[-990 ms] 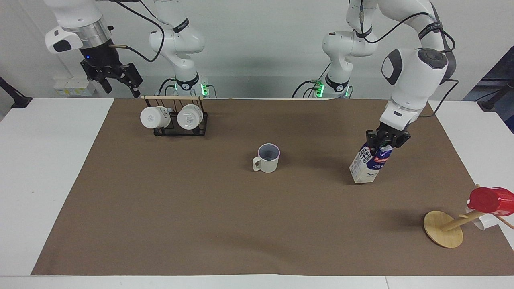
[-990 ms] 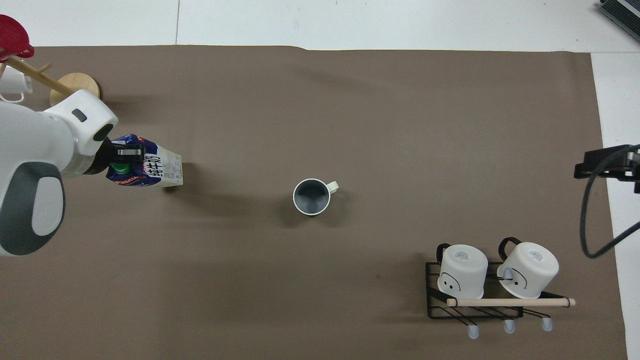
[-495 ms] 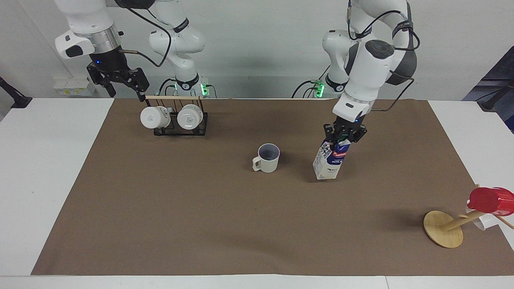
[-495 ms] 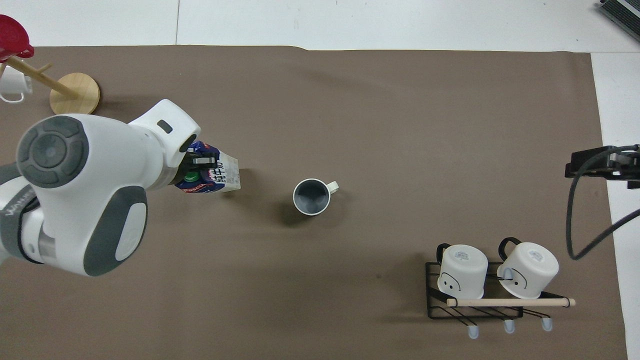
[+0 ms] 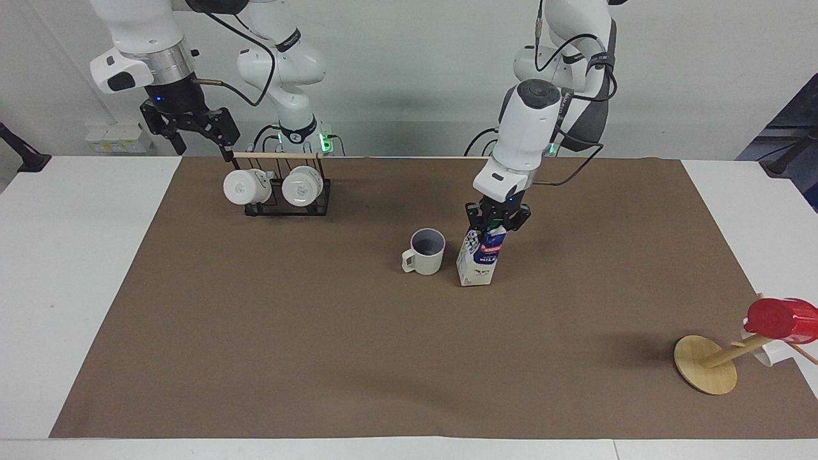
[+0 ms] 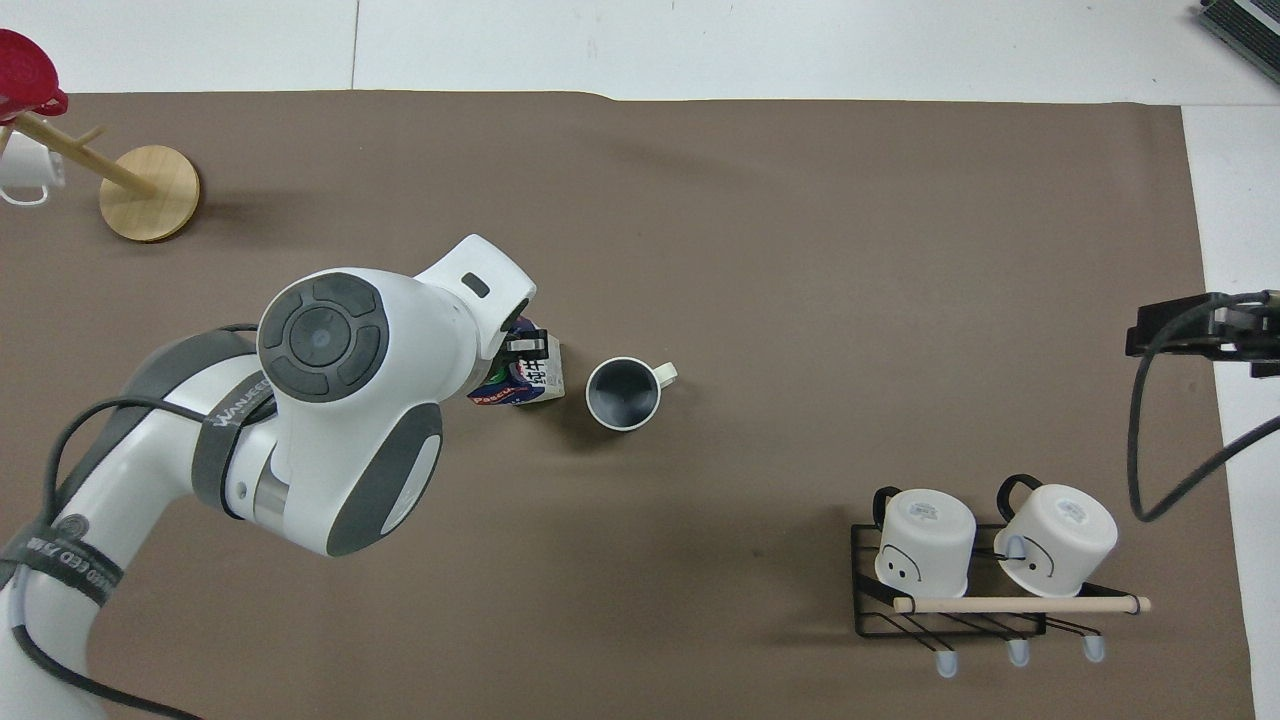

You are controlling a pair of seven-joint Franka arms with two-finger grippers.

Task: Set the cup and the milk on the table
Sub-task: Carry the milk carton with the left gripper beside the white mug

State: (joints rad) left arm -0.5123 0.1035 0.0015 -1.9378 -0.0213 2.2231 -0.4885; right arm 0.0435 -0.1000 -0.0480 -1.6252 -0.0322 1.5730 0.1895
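Milk carried in from the left arm's end of the worktop, now just beside the cup.

Going left to right in the facing view: the right end effector hangs with its fingers spread and empty off to the side of the black rack holding two white mugs, that arm waiting. The cup stands upright on the brown sheet of the worktop, its handle toward the right arm's end. Just beside it the milk is nearly upright, base at or barely above the sheet; I cannot tell which. The left end effector grips the milk by its gable top, likely to leave the base free for setting down. A wooden stand with a red cup sits at the left arm's end.
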